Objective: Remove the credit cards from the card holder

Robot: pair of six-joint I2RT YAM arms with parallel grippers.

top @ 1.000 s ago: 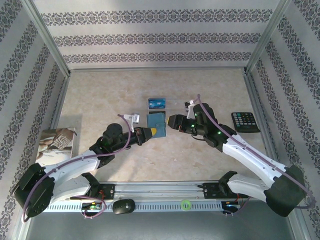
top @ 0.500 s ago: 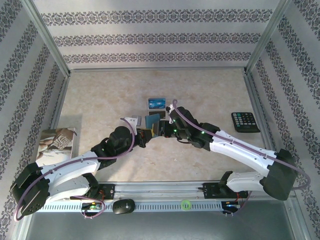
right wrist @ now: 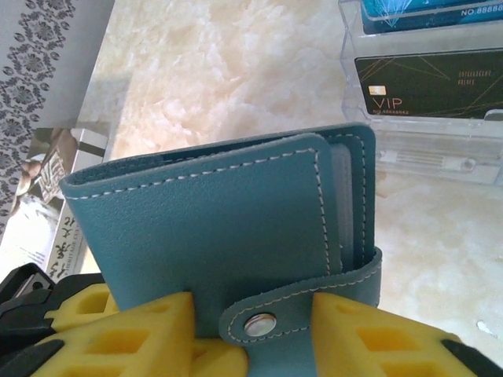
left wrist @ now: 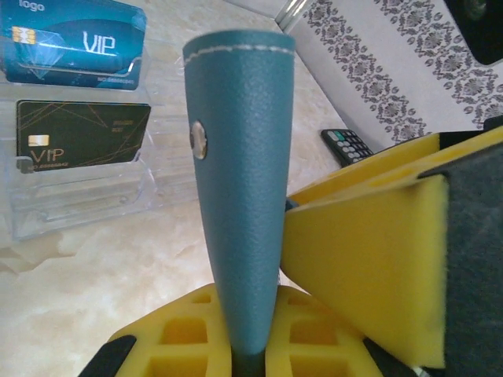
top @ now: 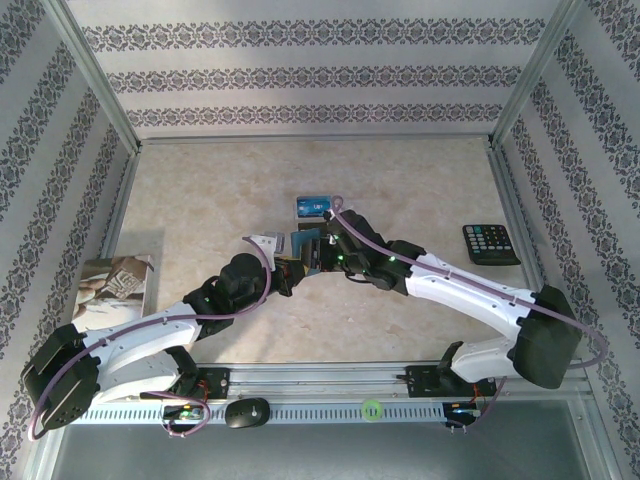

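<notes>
The teal card holder (top: 307, 243) is held upright above the table's middle, its snap strap (right wrist: 267, 322) fastened. My left gripper (top: 297, 265) is shut on its lower edge, and the holder (left wrist: 240, 157) rises edge-on from between the yellow pads (left wrist: 173, 330). My right gripper (top: 325, 255) is open against it from the right. Its fingers (right wrist: 393, 338) stand either side of the strap on the holder (right wrist: 220, 228). Pale inner leaves (right wrist: 346, 204) show between the covers. A blue VIP card (left wrist: 75, 39) and a black VIP card (left wrist: 82, 133) sit in a clear stand (left wrist: 78, 196).
The clear stand with the blue card (top: 314, 205) lies just behind the grippers. A black calculator (top: 491, 243) rests at the right of the table. A printed booklet (top: 115, 285) lies at the left edge. Patterned walls close in the table.
My right arm has swung left across the table and brought its gripper up against the card holder. The left gripper lowered the holder slightly and keeps hold of it.
</notes>
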